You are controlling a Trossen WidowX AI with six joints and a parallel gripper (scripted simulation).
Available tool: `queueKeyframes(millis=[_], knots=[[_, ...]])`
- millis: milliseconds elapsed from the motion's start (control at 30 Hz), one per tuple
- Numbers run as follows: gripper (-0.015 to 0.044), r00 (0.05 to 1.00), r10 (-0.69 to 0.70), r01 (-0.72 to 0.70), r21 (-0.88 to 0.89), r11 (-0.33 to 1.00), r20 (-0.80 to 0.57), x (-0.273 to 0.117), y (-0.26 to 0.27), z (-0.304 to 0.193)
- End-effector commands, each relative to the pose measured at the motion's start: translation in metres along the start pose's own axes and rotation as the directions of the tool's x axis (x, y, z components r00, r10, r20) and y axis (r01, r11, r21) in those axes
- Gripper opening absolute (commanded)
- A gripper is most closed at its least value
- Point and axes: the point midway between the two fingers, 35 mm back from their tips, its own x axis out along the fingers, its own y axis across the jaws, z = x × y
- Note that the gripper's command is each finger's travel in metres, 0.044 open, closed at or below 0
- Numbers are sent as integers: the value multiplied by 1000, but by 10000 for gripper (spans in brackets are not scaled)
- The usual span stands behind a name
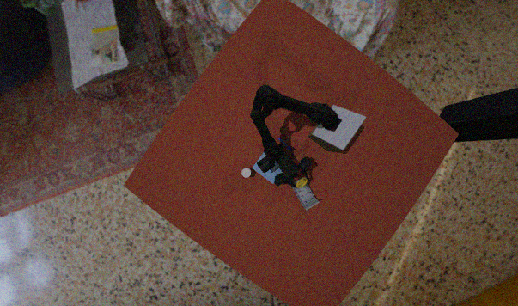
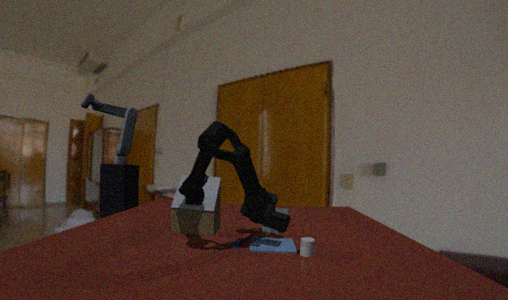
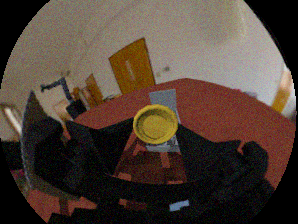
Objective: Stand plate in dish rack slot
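Note:
The yellow round plate [image 1: 301,183] [image 3: 155,124] is held between the fingertips, its face toward the wrist camera. My gripper [image 3: 154,123] is shut on the plate, above the table beside the grey dish rack [image 1: 307,200] [image 3: 165,97]. In the wrist view the plate overlaps the middle of the rack and hides part of it. In the exterior view the gripper body hides the plate and most of the rack; only pale bits of the rack [image 2: 282,210] show. The slots cannot be made out clearly.
A light blue slab [image 1: 274,176] [image 2: 261,249] lies under the forearm, with a white cylinder [image 1: 246,173] [image 2: 307,247] beside it. A small blue item [image 2: 237,243] lies near the slab. The arm's base stands on a white-topped box [image 1: 351,122] [image 2: 213,191].

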Motion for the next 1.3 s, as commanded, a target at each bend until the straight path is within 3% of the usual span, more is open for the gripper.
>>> queueKeyframes(millis=[0,300,1267], knots=[[0,998,-36,42,-93,995,61,-5,-2,0],[0,977,-119,168,-290,942,179,-17,-5,-4],[0,976,-122,171,-294,940,178,10,-8,2]])
